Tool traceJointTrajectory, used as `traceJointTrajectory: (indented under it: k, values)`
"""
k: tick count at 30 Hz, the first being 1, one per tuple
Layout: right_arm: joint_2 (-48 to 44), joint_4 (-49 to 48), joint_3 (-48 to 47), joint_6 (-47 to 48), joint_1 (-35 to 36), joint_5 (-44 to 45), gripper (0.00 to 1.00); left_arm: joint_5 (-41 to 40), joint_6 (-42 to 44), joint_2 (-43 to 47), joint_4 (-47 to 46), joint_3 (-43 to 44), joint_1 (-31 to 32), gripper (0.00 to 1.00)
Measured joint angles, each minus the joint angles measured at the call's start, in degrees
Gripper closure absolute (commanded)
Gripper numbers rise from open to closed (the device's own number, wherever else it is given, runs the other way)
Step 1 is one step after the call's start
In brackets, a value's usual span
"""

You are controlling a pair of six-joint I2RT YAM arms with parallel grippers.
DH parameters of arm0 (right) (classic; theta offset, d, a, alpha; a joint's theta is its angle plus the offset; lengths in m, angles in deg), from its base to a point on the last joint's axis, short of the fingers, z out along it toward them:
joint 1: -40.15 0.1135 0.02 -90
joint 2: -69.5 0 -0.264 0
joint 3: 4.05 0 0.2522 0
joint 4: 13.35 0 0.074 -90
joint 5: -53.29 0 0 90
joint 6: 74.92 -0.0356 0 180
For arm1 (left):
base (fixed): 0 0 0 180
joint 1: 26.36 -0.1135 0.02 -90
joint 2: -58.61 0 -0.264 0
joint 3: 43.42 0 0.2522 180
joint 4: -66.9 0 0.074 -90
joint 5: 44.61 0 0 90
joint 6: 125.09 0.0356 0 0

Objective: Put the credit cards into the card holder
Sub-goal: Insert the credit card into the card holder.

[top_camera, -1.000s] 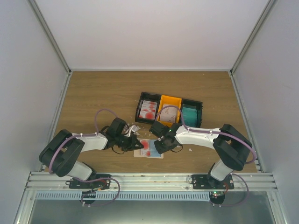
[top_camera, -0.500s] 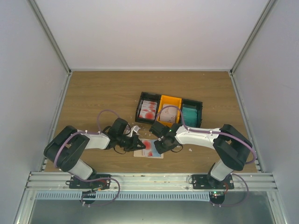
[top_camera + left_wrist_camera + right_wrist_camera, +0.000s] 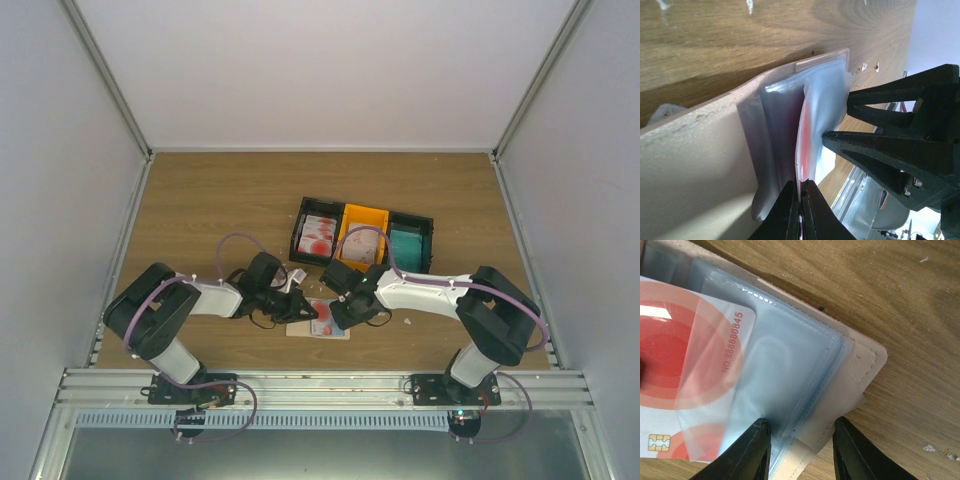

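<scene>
Beige outside and clear plastic within, the card holder (image 3: pixel 322 328) lies open on the bench (image 3: pixel 200 210), close to the arms' bases and between the two hands. The left hand (image 3: pixel 801 184) is clenched on the near edge of a white card (image 3: pixel 807 132) with red blotches. It holds the card edge-on, with the far end under the film of a clear sleeve (image 3: pixel 790 375). The right hand (image 3: pixel 801 427) has its fingers spread, their tips set on the sleeve stack at the holder's corner. It seems to pin the holder rather than grasp it.

The step in hand is seating this card. The push should run low and flat along the sleeve, toward the right hand, with the card square to the pocket so no corner catches a seam. The right hand must bear down firmly, or the holder will slide. I cannot tell whether the card sits inside one sleeve or between two, so that wants checking. The film looks thin and could buckle. The left hand should let go only once the card is mostly in.

Farther back, a tray (image 3: pixel 432 232) holds the other cards (image 3: pixel 319 235).
</scene>
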Motion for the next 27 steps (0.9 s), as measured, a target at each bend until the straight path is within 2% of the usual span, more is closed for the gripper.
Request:
traceJointTrajectory:
  k: [18,27]
  values:
    - [-0.2,-0.3,0.2,-0.7,0.0,-0.3,0.67,-2.5,-0.1,-2.3,-1.4,1.4,2.4,0.92]
    - [-3.5,-4.3,4.2,-1.8,-1.4,-3.1,0.65,-3.8,-0.4,-2.9,-2.3,1.8,4.0,0.91]
